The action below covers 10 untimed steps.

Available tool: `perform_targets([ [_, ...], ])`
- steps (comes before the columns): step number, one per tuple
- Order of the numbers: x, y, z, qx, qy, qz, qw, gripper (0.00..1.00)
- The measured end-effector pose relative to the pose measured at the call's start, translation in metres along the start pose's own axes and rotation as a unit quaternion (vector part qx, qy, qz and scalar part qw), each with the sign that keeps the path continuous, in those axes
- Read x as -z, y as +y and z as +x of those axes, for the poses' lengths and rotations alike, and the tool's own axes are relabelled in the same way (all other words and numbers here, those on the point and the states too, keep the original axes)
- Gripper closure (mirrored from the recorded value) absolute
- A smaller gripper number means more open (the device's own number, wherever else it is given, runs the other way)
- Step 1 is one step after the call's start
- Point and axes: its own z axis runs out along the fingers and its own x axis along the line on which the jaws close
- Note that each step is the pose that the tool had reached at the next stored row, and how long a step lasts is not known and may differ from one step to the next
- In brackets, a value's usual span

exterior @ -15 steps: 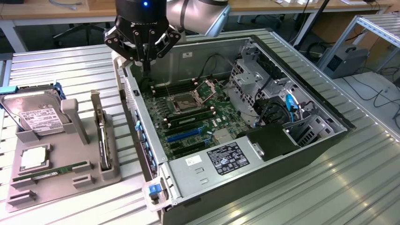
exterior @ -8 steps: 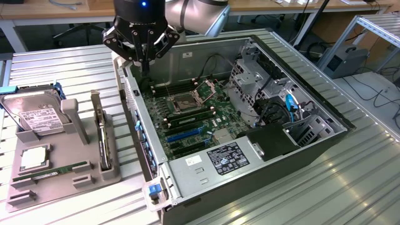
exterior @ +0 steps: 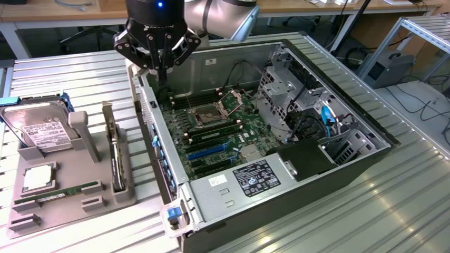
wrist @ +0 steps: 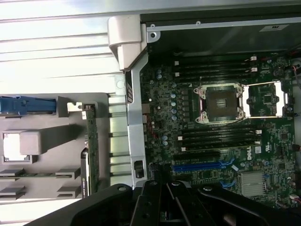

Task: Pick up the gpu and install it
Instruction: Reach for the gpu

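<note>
Pincer (exterior: 162, 77): shut, empty; I hung over the case (exterior: 211, 62) corner.
Gpu (exterior: 116, 161): stood edge-up in rack (exterior: 63, 203); I judged a centred top-edge grip best.

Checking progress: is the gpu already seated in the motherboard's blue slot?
No, the gpu stands on edge in the gray holder outside the case; the blue slot is bare.

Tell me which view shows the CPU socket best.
Wrist view: it looks straight down on the open CPU socket, with its lid swung aside. The exterior view shows the socket at a slant, from farther off.
</note>
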Motion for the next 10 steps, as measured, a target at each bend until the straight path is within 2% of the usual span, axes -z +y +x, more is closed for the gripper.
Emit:
perform_targets([
  [10, 0.0001, -0.0002, 0.0031, 0.0, 0.0, 0.0, 1.0, 0.89],
])
